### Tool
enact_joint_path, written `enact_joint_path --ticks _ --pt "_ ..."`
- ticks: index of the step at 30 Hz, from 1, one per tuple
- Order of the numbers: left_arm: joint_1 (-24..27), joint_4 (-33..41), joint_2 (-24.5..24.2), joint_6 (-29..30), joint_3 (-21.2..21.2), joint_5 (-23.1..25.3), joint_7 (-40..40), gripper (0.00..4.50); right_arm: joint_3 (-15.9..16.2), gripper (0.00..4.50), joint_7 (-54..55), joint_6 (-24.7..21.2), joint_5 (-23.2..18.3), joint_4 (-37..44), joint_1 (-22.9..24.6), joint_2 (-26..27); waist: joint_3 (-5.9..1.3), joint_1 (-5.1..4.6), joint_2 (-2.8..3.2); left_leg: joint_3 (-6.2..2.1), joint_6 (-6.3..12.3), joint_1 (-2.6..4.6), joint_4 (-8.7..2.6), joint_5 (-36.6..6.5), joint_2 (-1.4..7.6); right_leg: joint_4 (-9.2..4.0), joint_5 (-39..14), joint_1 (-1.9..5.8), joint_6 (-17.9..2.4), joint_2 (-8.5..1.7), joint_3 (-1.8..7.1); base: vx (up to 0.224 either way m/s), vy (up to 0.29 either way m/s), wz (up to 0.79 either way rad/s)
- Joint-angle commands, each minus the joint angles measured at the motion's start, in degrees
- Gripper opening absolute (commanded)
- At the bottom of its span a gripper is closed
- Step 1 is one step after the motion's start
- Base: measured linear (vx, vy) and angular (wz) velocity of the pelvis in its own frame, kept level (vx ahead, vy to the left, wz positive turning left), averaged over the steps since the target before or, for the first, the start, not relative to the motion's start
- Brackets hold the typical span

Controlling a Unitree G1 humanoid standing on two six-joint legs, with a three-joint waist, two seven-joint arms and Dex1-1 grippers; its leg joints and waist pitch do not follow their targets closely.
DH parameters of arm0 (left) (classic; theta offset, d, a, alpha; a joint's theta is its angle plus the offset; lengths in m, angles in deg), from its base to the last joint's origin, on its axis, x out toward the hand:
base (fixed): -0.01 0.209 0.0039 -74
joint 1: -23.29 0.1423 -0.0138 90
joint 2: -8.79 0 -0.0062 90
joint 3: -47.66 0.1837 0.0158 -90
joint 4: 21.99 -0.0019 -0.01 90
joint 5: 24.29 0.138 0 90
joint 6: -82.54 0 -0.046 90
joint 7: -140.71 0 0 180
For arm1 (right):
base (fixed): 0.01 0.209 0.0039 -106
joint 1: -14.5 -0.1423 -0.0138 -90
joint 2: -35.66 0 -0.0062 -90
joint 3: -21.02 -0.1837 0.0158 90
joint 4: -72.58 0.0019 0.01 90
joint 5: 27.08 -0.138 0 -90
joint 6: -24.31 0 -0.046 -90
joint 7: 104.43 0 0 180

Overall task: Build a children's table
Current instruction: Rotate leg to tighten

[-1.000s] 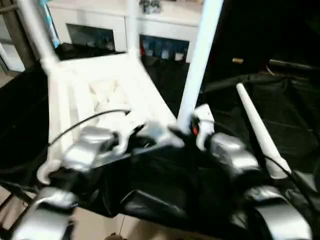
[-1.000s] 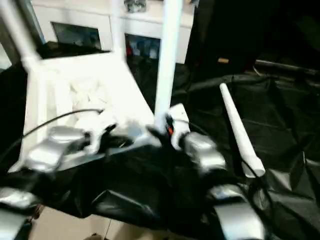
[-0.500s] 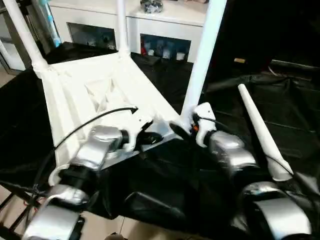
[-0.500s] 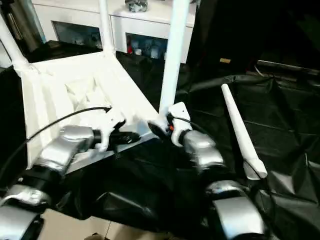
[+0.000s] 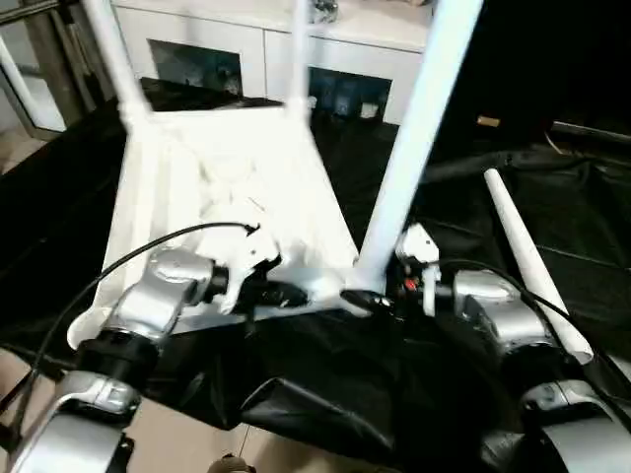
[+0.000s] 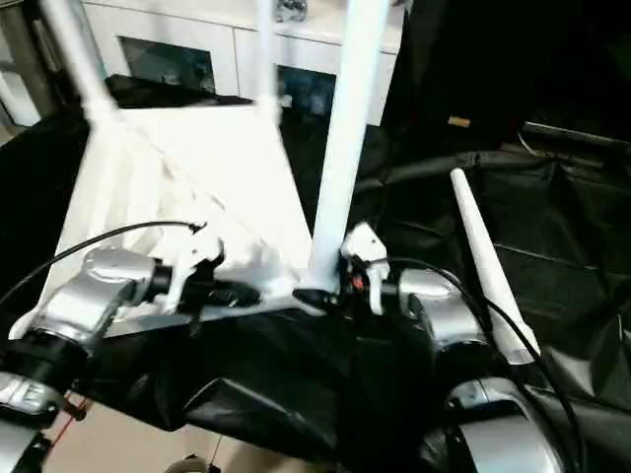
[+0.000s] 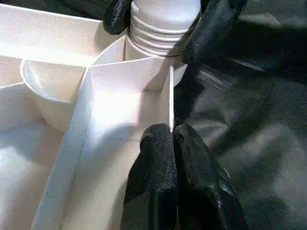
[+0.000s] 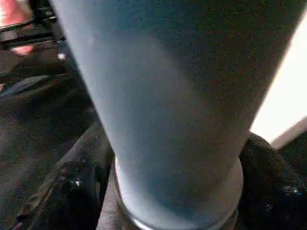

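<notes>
The white table top (image 5: pixel 187 197) lies upside down on black cloth, ribbed underside up. Three legs stand in its corner sockets. The nearest leg (image 5: pixel 419 128) rises from the near right corner. My right gripper (image 5: pixel 370 296) is shut on its ridged base (image 7: pixel 158 24), one black finger (image 8: pixel 273 187) on each side. My left gripper (image 7: pixel 171 132) is shut on the thin rim wall (image 7: pixel 171 96) just beside that socket. A fourth leg (image 5: pixel 532 261) lies loose on the cloth to the right.
A white cabinet with glass doors (image 5: pixel 227 49) stands behind the table. Black cloth (image 5: pixel 325 394) covers the work surface and hangs over its near edge above a light floor (image 5: pixel 177 443). A cable (image 5: pixel 128 261) loops over my left forearm.
The camera has shifted, so the whole picture sits differently. My right wrist has turned and shifted at the leg's base. The left gripper stays on the rim.
</notes>
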Motion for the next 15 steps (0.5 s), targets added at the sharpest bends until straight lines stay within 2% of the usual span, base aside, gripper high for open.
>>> enact_joint_path --ticks 1,3,8,10,13,14,15 --pt "-0.9 2.5 0.7 -0.5 0.5 -1.7 1.3 0.00 1.9 3.09 -2.5 -1.6 -0.3 1.3 0.8 -0.1 -3.93 -0.10 0.78 0.36 1.71 0.83 -3.94 -12.3 1.14 -3.71 -10.6 3.17 -13.3 -3.73 2.04 0.000 0.000 0.00" --pt "-0.8 2.4 0.8 -0.6 0.4 -1.5 1.4 0.00 2.2 2.90 -2.7 -2.2 -0.3 2.1 1.2 -0.1 -4.00 -0.08 0.72 0.38 1.51 0.87 -3.88 -11.7 1.11 -3.62 -9.6 3.14 -13.4 -3.67 2.01 0.000 0.000 0.00" --pt "-1.1 1.5 2.2 -1.0 -0.1 -0.9 -1.6 0.00 1.9 2.74 -1.1 -3.5 -0.8 2.7 2.0 1.0 -4.01 -0.03 0.61 0.38 1.49 0.81 -3.86 -11.5 1.09 -3.64 -9.6 3.15 -13.3 -3.73 2.01 0.000 0.000 0.00" --pt "-1.9 0.4 3.9 -0.9 -1.0 -0.4 -5.9 0.00 0.4 2.73 4.3 -2.9 -0.3 1.3 1.7 2.8 -3.91 -0.10 0.55 0.37 1.10 0.84 -3.93 -12.0 1.06 -3.80 -10.7 3.06 -13.0 -3.82 2.06 0.000 0.000 0.00" --pt "-2.9 -1.1 5.7 -0.7 -2.0 0.1 -10.3 0.00 -1.2 2.72 10.1 -2.1 0.1 -0.7 0.9 4.7 -3.70 -0.48 0.44 0.15 -0.01 0.99 -4.15 -14.3 0.84 -4.48 -16.2 2.98 -11.6 -4.02 2.05 0.000 0.000 0.00" --pt "-4.1 -2.9 7.4 -0.7 -2.8 0.7 -14.4 0.00 -2.9 2.72 16.0 -2.2 0.0 -3.1 -0.3 6.8 -3.69 -0.64 0.50 0.16 -0.18 0.95 -4.18 -14.7 0.78 -4.67 -17.7 2.93 -10.8 -4.01 2.12 0.000 0.000 0.00" --pt "-4.5 -3.5 7.9 -0.7 -3.0 0.9 -15.5 0.00 -3.3 2.72 17.7 -2.3 0.0 -3.8 -0.6 7.4 -3.58 -0.87 0.54 0.07 -0.75 1.11 -4.27 -15.5 0.71 -4.93 -19.9 2.73 -10.4 -4.01 2.06 0.000 0.000 0.00"
